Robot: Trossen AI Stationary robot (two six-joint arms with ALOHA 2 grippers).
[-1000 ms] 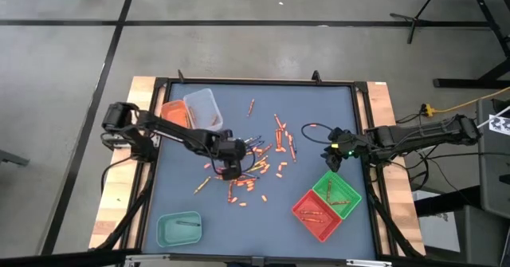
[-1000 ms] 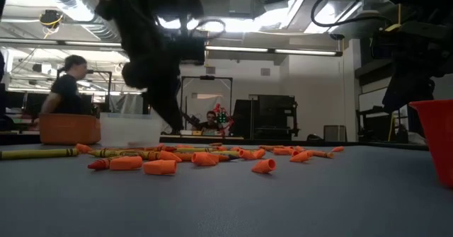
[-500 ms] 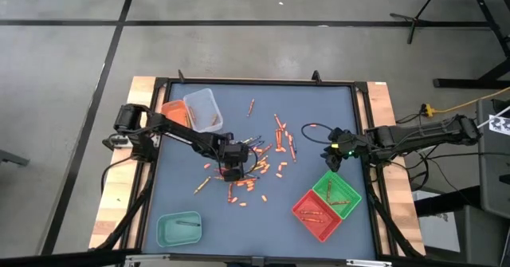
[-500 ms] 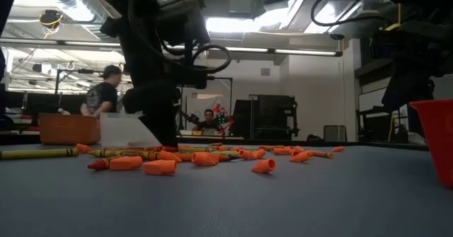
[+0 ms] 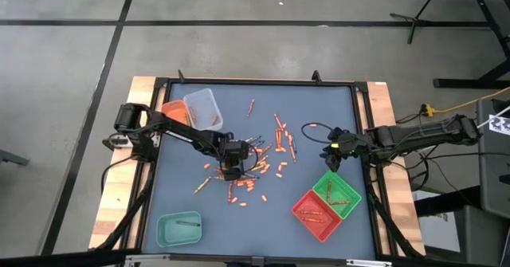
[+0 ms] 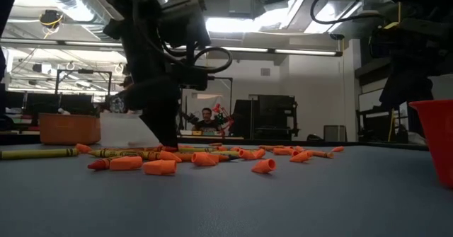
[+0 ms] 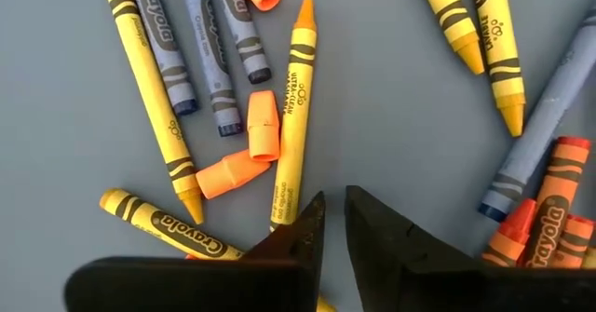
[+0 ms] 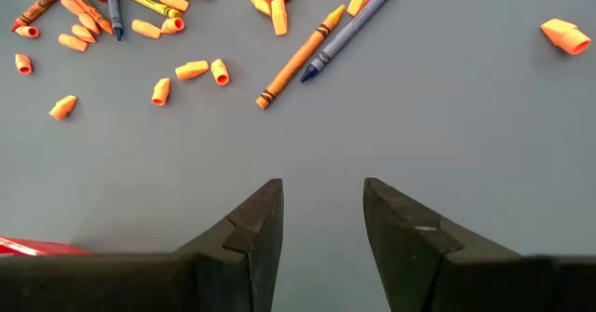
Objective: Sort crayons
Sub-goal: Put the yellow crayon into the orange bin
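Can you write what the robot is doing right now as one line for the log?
task: sort crayons | left pincer: down in the crayon pile, fingers nearly together, nothing visibly held | right pincer: open, waiting near green tray

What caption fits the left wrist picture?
Left tool nearly shut, tips down among yellow, blue and orange crayons on the grey table.

The right claw (image 8: pixel 321 221) hangs over a bare stretch of the grey desk (image 8: pixel 484 116), its two dark fingers (image 8: pixel 251 233) set apart with open space between them and nothing held. Beyond it lie scattered crayons (image 8: pixel 149 23): a long orange crayon (image 8: pixel 300 57) just beside a blue one (image 8: pixel 347 31), several short orange stubs (image 8: pixel 191 70), yellow ones farther off, and one orange stub (image 8: pixel 564 35) alone, well apart. A red edge (image 8: pixel 28 247) shows at one side.
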